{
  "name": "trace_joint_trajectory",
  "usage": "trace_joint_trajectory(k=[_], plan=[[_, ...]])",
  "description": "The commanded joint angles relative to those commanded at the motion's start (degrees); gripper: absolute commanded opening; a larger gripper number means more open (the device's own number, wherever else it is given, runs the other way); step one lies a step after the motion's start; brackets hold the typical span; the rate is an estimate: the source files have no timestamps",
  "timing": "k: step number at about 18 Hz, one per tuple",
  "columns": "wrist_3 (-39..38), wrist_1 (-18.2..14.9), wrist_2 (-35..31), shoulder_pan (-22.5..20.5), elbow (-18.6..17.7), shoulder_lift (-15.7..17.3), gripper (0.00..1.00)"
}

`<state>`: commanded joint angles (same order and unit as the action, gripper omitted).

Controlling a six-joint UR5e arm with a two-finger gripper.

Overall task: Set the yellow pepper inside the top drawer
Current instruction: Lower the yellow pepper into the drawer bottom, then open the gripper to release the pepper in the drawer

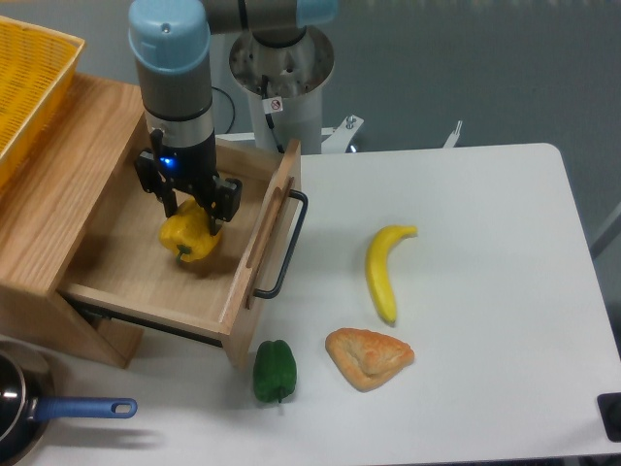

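- Basket (29, 78) of yellow plastic sits at the far left, on top of the wooden cabinet (58, 194); below it, at the lower left corner, a pan (39, 413) with a blue handle rests on the table.
- Drawer next: the top drawer (146, 282) stands pulled out, its black bar handle facing the table's middle.
- Gripper (189, 202) reaches down into that drawer from above, and its jaws are clenched on the yellow pepper (190, 237).
- Pepper position: it hangs inside the drawer's walls, low over the wooden floor. Whether it touches the floor I cannot tell.
- Relative to the jaws, most of the pepper shows below and between the two black fingers, which pinch its upper shoulders; the green stem points down and toward the camera.
- Handling, as a judgement: the pepper looks light and fairly stiff, with a glossy skin that may slip. A hold across the blocky shoulders, as here, seems safer than one on the rounded tip or the thin stem.
- Release should be gentle and low, since a round, hollow thing like this may roll toward the drawer front.
- Right of the drawer, on the white table (485, 291), lie a green pepper (274, 370), a pastry (369, 357) and a banana (384, 269), all well apart from the gripper.
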<state>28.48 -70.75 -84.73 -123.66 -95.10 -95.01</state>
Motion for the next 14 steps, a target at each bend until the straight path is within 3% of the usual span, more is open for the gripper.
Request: trace_joint_trajectory(k=[4,6,14], plan=[[0.00,0.00,-1.22,0.00,0.00,-0.53,0.80],[0.00,0.17,-2.37,0.17,0.09,-1.05,0.96],[0.09,0.00,-2.55,0.18,0.70,-0.53,0.99]])
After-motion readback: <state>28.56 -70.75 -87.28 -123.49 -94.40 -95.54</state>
